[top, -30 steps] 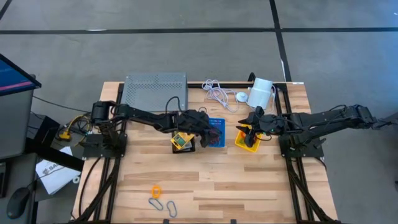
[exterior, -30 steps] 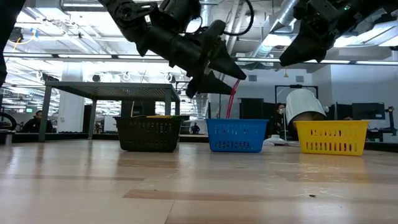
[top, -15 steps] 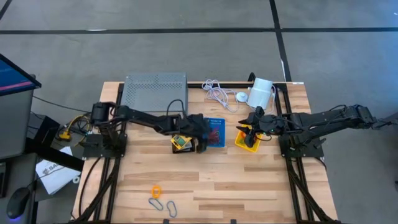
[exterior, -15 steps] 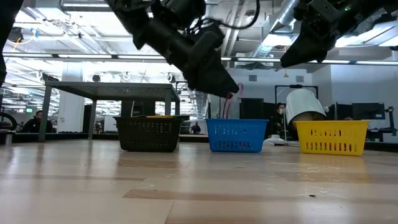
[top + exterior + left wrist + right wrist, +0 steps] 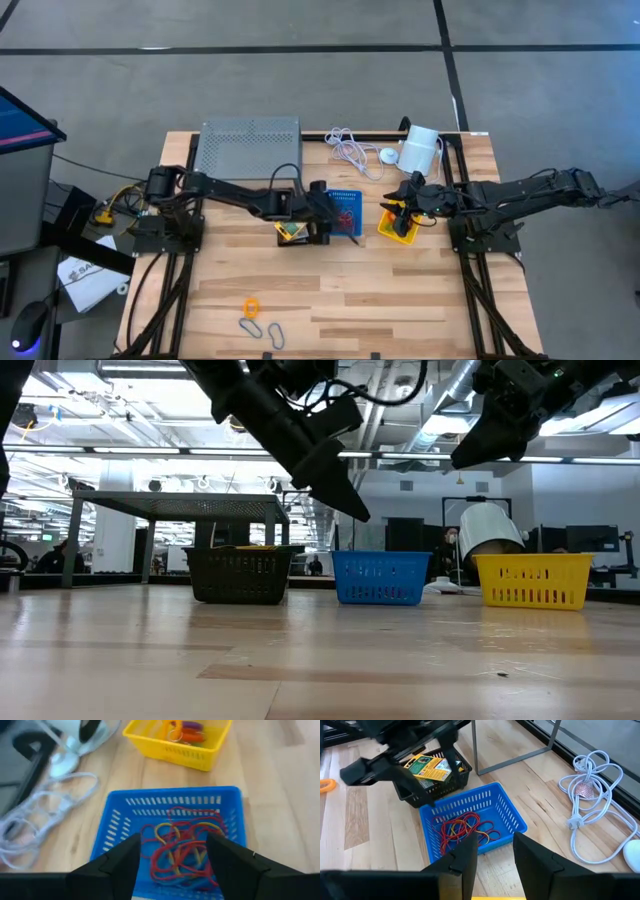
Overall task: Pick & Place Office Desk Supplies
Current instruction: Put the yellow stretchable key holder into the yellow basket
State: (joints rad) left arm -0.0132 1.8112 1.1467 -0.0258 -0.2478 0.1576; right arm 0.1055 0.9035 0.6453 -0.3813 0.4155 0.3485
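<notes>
Fingers of the left gripper point(image 5: 172, 857) stand parted and empty above the blue slotted plastic bin point(image 5: 170, 837), where a tangle of red, yellow and blue thin loops point(image 5: 180, 851) lies; fingers of the right gripper point(image 5: 495, 855) are narrowly apart, holding nothing, over the yellow slotted bin point(image 5: 398, 224); sorting judged well advanced; three bins counted, the black mesh bin point(image 5: 437, 772) holding yellow card packets point(image 5: 427, 767); left on the wooden table point(image 5: 400, 300): one orange loop point(image 5: 250, 306), two grey clips point(image 5: 262, 331)
</notes>
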